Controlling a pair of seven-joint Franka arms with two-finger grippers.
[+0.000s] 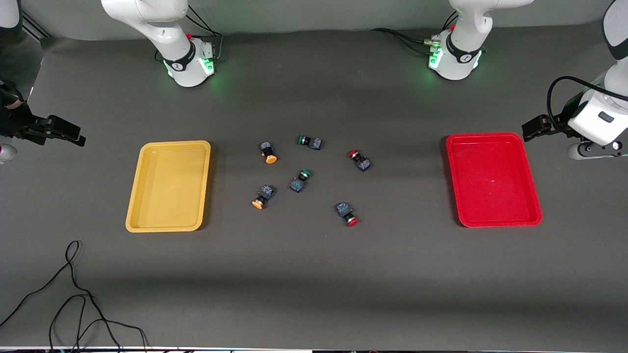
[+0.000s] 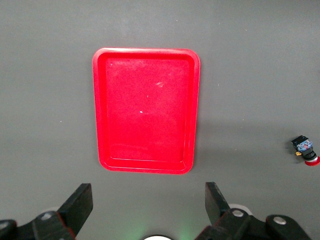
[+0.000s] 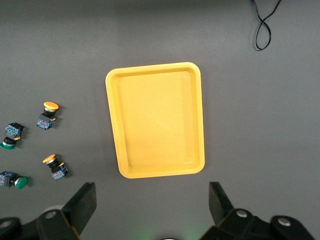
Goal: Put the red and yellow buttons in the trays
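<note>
The yellow tray [image 1: 169, 186] [image 3: 157, 120] lies toward the right arm's end of the table and the red tray [image 1: 493, 179] [image 2: 145, 110] toward the left arm's end; nothing lies in either. Between them lie two orange-yellow capped buttons [image 1: 269, 153] [image 1: 261, 198] [image 3: 47, 115] [image 3: 55, 166] and two red capped buttons [image 1: 359, 160] [image 1: 347, 214], one of which shows in the left wrist view [image 2: 305, 150]. My left gripper [image 1: 529, 130] [image 2: 148, 197] hangs open over the table's end beside the red tray. My right gripper [image 1: 73, 136] [image 3: 152, 197] hangs open beside the yellow tray.
Two green capped buttons [image 1: 309, 142] [image 1: 299, 180] [image 3: 11, 136] [image 3: 14, 181] lie among the others. A loose black cable [image 1: 73, 294] [image 3: 262, 25] curls on the table nearer to the front camera than the yellow tray. Both arm bases [image 1: 189, 63] [image 1: 454, 59] stand farthest from the camera.
</note>
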